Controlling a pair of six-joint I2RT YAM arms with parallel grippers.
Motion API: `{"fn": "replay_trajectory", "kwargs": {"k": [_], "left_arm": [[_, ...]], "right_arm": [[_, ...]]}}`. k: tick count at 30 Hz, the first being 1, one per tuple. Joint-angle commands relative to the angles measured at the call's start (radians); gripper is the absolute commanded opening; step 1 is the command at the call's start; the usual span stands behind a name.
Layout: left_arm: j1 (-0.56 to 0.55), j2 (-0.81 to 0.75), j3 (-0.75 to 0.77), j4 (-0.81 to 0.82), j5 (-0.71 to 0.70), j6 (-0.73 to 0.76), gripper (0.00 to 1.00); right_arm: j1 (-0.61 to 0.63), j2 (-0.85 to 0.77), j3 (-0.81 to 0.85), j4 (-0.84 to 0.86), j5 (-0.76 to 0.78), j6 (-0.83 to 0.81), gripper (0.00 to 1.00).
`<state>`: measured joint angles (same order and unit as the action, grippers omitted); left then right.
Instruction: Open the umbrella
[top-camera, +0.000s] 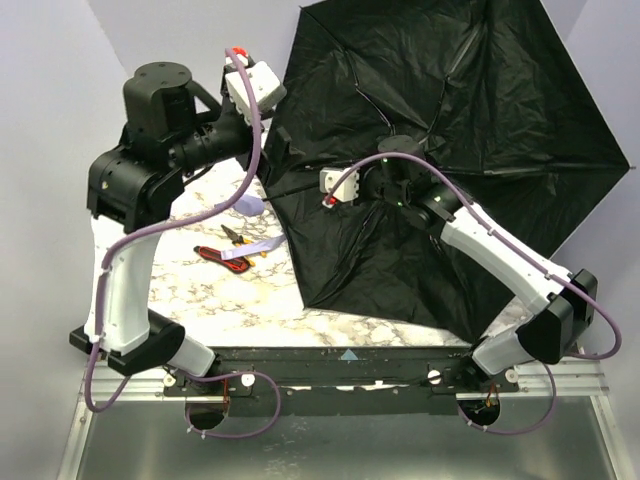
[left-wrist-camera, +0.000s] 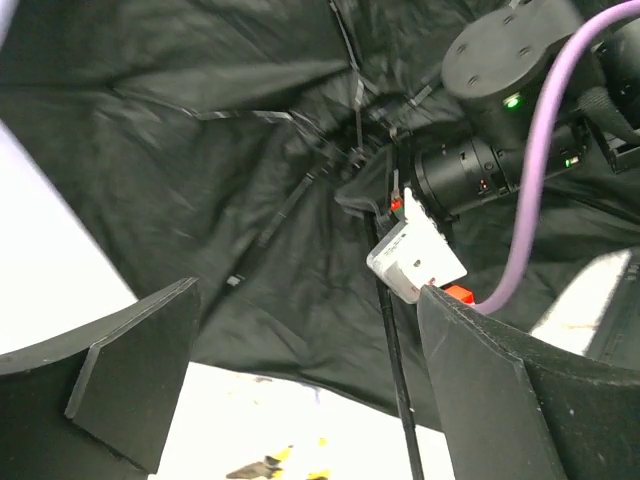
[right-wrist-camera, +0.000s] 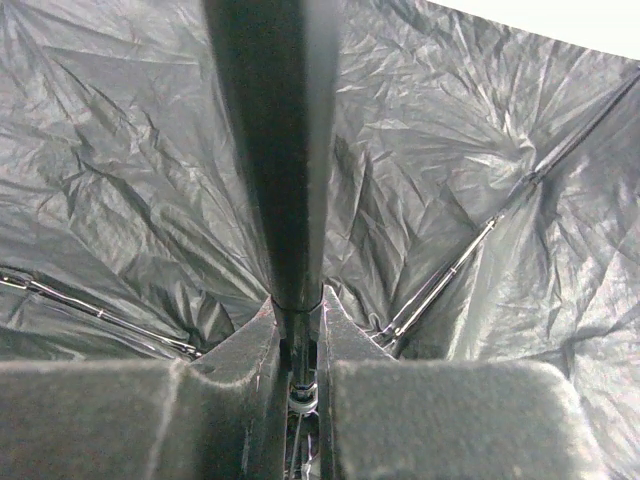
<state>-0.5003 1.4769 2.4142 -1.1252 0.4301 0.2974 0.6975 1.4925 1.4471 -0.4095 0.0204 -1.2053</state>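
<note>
Umbrella (top-camera: 470, 130) grip: right gripper (right-wrist-camera: 298, 335) closed tight on shaft (right-wrist-camera: 270, 150).
Left gripper (left-wrist-camera: 305, 330): jaws wide apart, holding nothing, facing canopy.
Umbrella position: canopy fully spread, black inside toward arms, tilted over table (top-camera: 230, 290) far right.

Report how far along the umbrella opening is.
Done: the umbrella canopy is spread wide, black inside showing, ribs stretched out. In hand: the right end effector is shut on the shaft; the left end effector is open, holding nothing, near the canopy's edge. Left: whether the canopy is locked open cannot be seen; if it is, the right end effector likely only needs to let go.
</note>
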Motion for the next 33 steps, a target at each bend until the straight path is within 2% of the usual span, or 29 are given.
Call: {"fn": "replay_trajectory", "kwargs": {"k": [1, 6, 12, 17, 22, 24, 27, 29, 33], "left_arm": [[0.044, 0.013, -0.029, -0.013, 0.11, -0.214, 0.89], [0.061, 0.021, -0.127, -0.116, 0.231, -0.271, 0.84], [0.062, -0.056, -0.386, -0.137, 0.431, -0.331, 0.79], [0.062, -0.122, -0.636, -0.127, 0.506, -0.363, 0.76], [0.057, -0.154, -0.742, -0.108, 0.609, -0.357, 0.7], [0.045, -0.159, -0.774, -0.116, 0.628, -0.344, 0.65], [0.032, -0.181, -0.846, -0.109, 0.663, -0.328, 0.45], [0.021, -0.203, -0.895, -0.09, 0.689, -0.327, 0.36], [0.0, -0.239, -0.949, -0.07, 0.759, -0.312, 0.33]], "right_arm": [[0.005, -0.082, -0.055, 0.156, -0.07, -0.205, 0.0], [0.005, -0.126, -0.162, 0.259, -0.129, -0.366, 0.0], [0.005, -0.113, -0.163, 0.305, -0.109, -0.414, 0.0], [0.005, -0.128, -0.21, 0.371, -0.099, -0.453, 0.0], [0.005, -0.138, -0.267, 0.477, -0.065, -0.477, 0.0], [0.005, -0.137, -0.299, 0.547, -0.055, -0.491, 0.0], [0.005, -0.127, -0.31, 0.609, -0.039, -0.49, 0.0], [0.005, -0.129, -0.31, 0.611, -0.036, -0.49, 0.0], [0.0, -0.145, -0.324, 0.616, -0.05, -0.491, 0.0]]}}
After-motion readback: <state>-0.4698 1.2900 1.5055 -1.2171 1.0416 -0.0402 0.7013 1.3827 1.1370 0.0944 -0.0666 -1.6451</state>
